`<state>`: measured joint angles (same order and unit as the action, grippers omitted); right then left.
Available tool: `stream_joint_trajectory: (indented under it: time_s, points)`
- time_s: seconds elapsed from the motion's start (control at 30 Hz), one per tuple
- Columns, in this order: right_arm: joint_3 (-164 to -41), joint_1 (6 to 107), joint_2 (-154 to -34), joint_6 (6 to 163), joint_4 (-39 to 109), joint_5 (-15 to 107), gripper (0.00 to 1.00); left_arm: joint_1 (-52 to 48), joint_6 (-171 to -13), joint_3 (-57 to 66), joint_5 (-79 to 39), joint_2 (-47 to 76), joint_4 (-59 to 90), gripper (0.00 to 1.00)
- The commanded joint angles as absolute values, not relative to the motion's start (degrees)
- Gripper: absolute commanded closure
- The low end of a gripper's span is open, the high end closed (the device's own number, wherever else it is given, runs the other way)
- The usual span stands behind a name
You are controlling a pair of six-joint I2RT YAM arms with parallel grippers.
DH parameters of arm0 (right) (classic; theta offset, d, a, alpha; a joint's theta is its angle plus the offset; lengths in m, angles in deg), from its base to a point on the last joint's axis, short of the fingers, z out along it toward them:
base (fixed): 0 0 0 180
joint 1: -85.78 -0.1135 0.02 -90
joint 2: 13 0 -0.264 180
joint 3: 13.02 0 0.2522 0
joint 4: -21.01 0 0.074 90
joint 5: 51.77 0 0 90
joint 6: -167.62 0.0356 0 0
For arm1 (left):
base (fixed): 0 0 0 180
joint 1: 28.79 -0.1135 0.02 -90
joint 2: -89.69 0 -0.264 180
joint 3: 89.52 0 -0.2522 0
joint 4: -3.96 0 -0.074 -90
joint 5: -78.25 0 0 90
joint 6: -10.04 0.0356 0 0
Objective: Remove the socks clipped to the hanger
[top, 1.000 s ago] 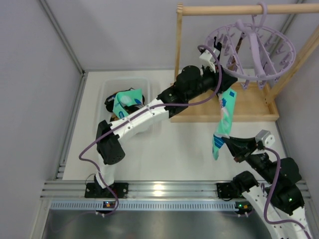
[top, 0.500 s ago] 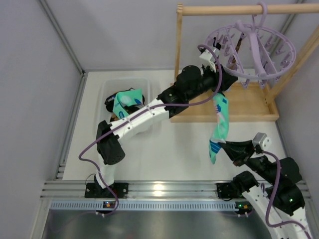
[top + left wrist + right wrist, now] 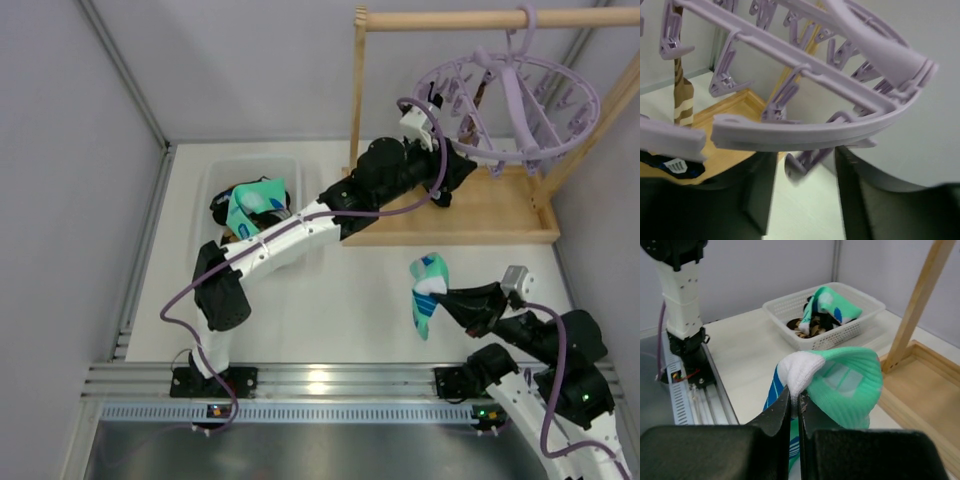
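Note:
The lavender hanger (image 3: 520, 100) hangs from the wooden rail; its ring (image 3: 805, 131) fills the left wrist view. My left gripper (image 3: 445, 175) is right under the ring's near-left edge, open (image 3: 805, 195), with an empty clip (image 3: 799, 166) dangling between the jaws, untouched. A brown striped sock (image 3: 682, 102) and a black sock with a blue-white mark (image 3: 671, 165) stay clipped. My right gripper (image 3: 455, 300) is shut (image 3: 800, 402) on the white heel of a teal sock (image 3: 850, 377), which hangs folded (image 3: 427, 292) over the table, free of the hanger.
A white basket (image 3: 213, 185) at the back left holds a teal sock (image 3: 255, 200) and others; it shows too in the right wrist view (image 3: 850, 332). The wooden frame's upright (image 3: 357, 80) and base tray (image 3: 495, 215) stand under the hanger.
The teal sock has come off its clip and dropped down toward the right gripper, which pulled it nearer. The left gripper's jaws have opened wider under the ring.

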<state>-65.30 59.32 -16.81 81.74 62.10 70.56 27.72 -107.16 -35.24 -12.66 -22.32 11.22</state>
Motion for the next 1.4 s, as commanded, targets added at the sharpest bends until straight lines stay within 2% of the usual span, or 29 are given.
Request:
stream_joint_trajectory:
  time_s: [0.0, 0.13, 0.2, 0.23, 0.37, 0.4, 0.5, 0.83, 1.03, 1.23, 1.37]
  points:
    - [-64.66, 59.32, -16.95, 83.69, 58.33, 60.93, 1.00, 27.55, -106.16, -32.53, -11.49, -19.12, 8.40, 0.41]
    - [-63.61, 59.32, -17.48, 85.79, 57.18, 54.85, 1.00, 27.46, -104.58, -28.14, -10.52, -16.67, 8.49, 0.27]
    - [-63.69, 59.32, -18.87, 86.32, 57.10, 52.91, 1.00, 27.37, -103.61, -25.60, -9.74, -15.00, 8.49, 0.14]
    - [-63.69, 59.32, -19.67, 86.32, 57.01, 51.77, 1.00, 27.46, -103.08, -22.28, -9.04, -12.90, 8.58, 0.02]
    - [-63.08, 59.32, -23.54, 87.81, 55.43, 50.27, 1.00, 27.37, -100.45, -10.49, -0.70, -4.02, 10.41, 0.02]
    - [-62.73, 59.32, -25.02, 88.08, 54.38, 50.18, 1.00, 27.37, -99.57, -8.47, 5.41, -2.35, 11.82, 0.02]
    - [-60.62, 59.32, -28.80, 89.92, 49.11, 51.14, 1.00, 26.32, -100.08, -3.27, 15.54, 3.46, 22.26, 0.02]
    - [-60.44, 58.89, -51.12, 97.31, 21.52, 60.99, 1.00, 12.35, -108.35, 4.83, 21.54, 21.28, 51.86, 0.02]
    - [-68.51, 51.34, -66.85, 95.73, 16.50, 55.81, 1.00, 8.04, -104.84, 2.10, 25.77, 30.26, 65.06, 0.02]
    - [-80.99, 41.77, -82.85, 92.84, 14.91, 52.73, 1.00, 7.95, -102.03, 2.36, 31.30, 37.47, 69.40, 0.02]
    - [-93.44, 37.54, -93.66, 90.90, 15.08, 53.08, 1.00, 7.95, -100.27, 3.86, 37.80, 41.43, 68.96, 0.02]
